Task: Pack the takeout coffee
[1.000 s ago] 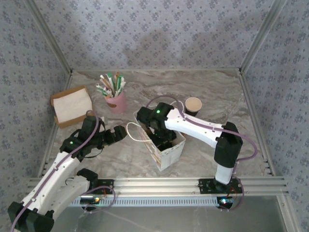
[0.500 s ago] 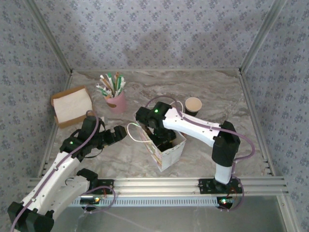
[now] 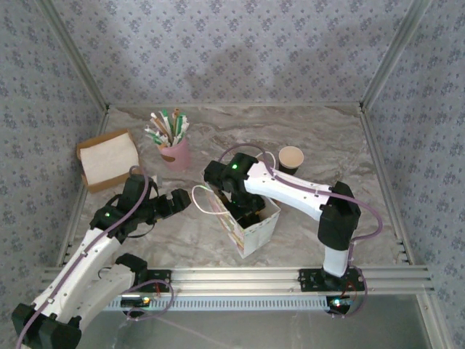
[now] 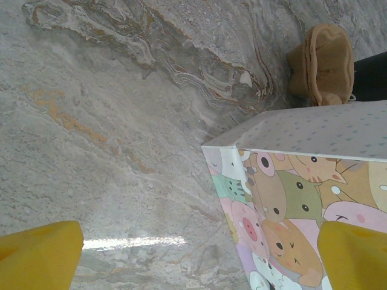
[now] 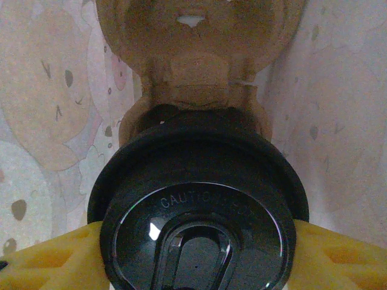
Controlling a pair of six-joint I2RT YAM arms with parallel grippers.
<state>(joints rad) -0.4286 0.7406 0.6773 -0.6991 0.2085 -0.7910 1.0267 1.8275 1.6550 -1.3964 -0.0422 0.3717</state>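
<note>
Inside the cartoon-printed paper bag [image 3: 256,227], the right gripper [image 5: 193,257] is clamping the round-black-lidded takeout coffee [image 5: 196,199], with bag walls crowding close. Left of the bag, the left gripper [image 3: 178,201] is hanging spread wide; behind the bag, a dark paper cup [image 3: 290,158] is standing.

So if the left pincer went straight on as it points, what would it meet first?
Most likely the cartoon-printed bag, near its corner, ahead of the open left pincer. Depth is unclear; it could graze the table first.

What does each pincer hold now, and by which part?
The right pincer grips the takeout coffee at opposite sides of its black lid, inside the paper bag. The left pincer is open and holds nothing.
</note>
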